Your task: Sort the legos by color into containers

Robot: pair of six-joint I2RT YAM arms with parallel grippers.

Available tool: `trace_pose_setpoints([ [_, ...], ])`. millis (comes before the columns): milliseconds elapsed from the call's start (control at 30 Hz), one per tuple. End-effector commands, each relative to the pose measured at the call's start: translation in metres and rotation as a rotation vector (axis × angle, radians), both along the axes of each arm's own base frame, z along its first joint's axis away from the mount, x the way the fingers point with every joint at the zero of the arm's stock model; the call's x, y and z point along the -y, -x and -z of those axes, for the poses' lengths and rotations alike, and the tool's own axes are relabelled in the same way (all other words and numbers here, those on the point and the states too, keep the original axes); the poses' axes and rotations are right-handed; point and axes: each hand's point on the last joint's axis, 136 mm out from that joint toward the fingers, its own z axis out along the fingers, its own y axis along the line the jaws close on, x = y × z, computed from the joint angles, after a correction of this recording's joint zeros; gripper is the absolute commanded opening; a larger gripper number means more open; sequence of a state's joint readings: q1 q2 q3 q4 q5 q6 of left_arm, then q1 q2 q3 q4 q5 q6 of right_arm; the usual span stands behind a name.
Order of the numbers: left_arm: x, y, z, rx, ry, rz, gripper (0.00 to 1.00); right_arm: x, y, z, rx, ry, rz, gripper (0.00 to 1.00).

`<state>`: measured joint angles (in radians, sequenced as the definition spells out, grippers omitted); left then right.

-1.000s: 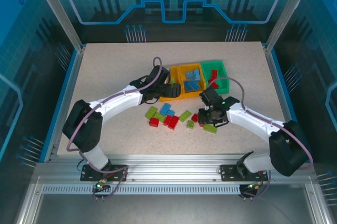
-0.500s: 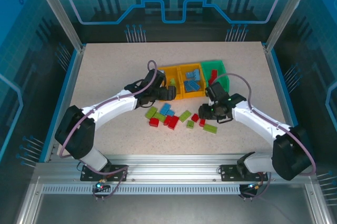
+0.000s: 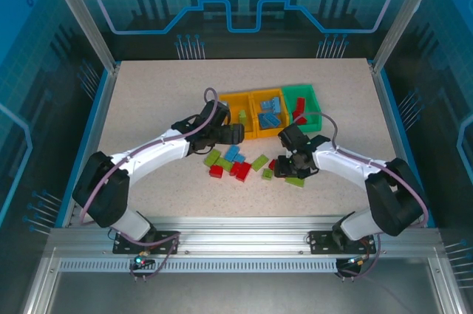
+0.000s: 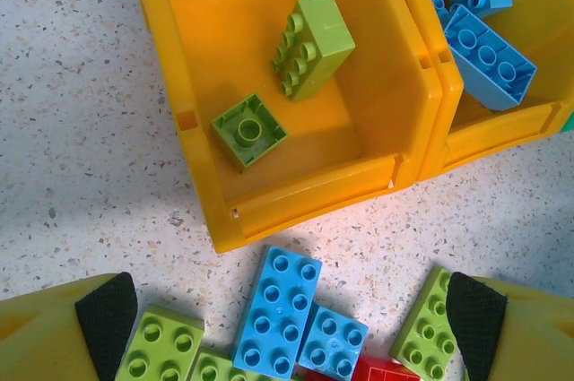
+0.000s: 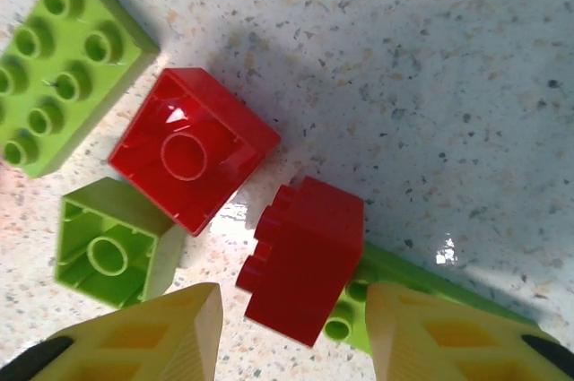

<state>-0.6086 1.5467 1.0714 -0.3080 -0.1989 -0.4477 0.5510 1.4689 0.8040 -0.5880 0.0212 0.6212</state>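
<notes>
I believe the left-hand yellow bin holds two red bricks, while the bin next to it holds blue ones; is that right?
Not quite: the left-hand yellow bin holds two lime green bricks, not red ones, as the left wrist view shows. The next bin does hold blue ones.

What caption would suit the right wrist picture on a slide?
Right tool, open, straddles a tipped red brick beside a lime brick on the speckled table.

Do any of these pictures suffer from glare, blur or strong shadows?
Right wrist view: sharp, white glare on the upturned red brick and on the table. Left wrist view: sharp, soft shadow inside the yellow bin. Top view: even light, no blur.
</notes>
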Motion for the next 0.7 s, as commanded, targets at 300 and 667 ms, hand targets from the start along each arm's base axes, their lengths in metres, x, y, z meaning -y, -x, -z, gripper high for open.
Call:
trace_pose_setpoints([
  [300, -0.012, 0.005, 0.002, 0.001, -0.002, -0.047, 0.94, 0.002, -0.005, -0.017, 0.057, 0.029, -0.019, 0.25],
  [667, -0.015, 0.006, 0.003, -0.007, -0.015, -0.055, 0.95, 0.026, -0.061, -0.083, 0.242, 0.032, -0.001, 0.24],
])
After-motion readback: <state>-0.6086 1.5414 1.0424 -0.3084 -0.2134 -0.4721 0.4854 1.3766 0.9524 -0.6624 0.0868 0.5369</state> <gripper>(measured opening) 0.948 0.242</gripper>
